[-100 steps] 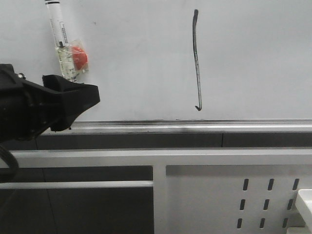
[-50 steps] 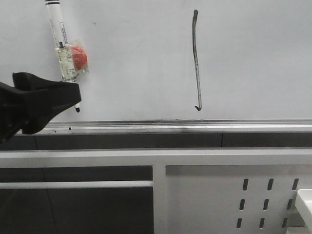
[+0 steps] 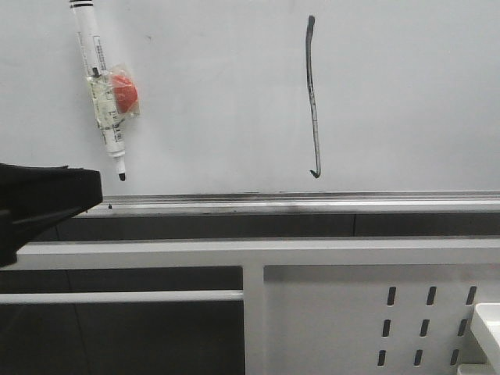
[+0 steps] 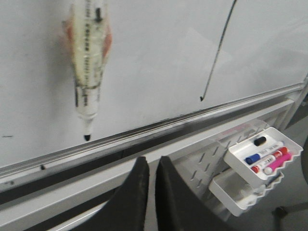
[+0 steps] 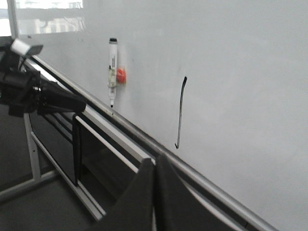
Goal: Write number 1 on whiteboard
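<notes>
Left pincer [image 3: 86,187] shut, low-left of number 1 [image 3: 313,98], apart

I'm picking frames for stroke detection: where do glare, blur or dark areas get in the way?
Front view: even light, the 1 crisp on the whiteboard; the left claw is a featureless black shape. Left wrist view: the marker close up is soft and blurred, the stroke thin but legible. Right wrist view: window glare on the board's upper corner, away from the 1.

Left gripper [image 3: 86,191] has dropped below the marker [image 3: 104,90].
</notes>
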Robot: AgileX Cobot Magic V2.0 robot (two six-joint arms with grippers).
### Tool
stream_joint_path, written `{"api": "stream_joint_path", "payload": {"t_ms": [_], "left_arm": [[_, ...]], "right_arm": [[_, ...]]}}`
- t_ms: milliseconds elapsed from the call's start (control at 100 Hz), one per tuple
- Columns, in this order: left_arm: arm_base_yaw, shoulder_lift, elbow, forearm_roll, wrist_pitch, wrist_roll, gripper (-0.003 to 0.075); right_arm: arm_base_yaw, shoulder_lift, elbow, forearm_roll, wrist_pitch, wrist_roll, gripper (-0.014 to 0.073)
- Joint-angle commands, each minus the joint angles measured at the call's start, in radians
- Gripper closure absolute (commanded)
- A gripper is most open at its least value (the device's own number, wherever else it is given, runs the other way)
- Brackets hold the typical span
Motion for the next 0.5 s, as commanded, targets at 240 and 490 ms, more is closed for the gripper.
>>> {"api": "stream_joint_path", "payload": {"t_ms": [240,490], "left_arm": [[-0.004,-0.023,-0.005,0.094,-0.223,0.047,0.0740],[-0.004,-0.115,0.002,0.108,-0.216,0.047,0.0740]], "right_arm": [[-0.005,0.076,0.269,0.016,-0.582,0.016,0.0663],[-0.005,0.076,0.313,0.022,-0.601,0.016,0.0663]]}}
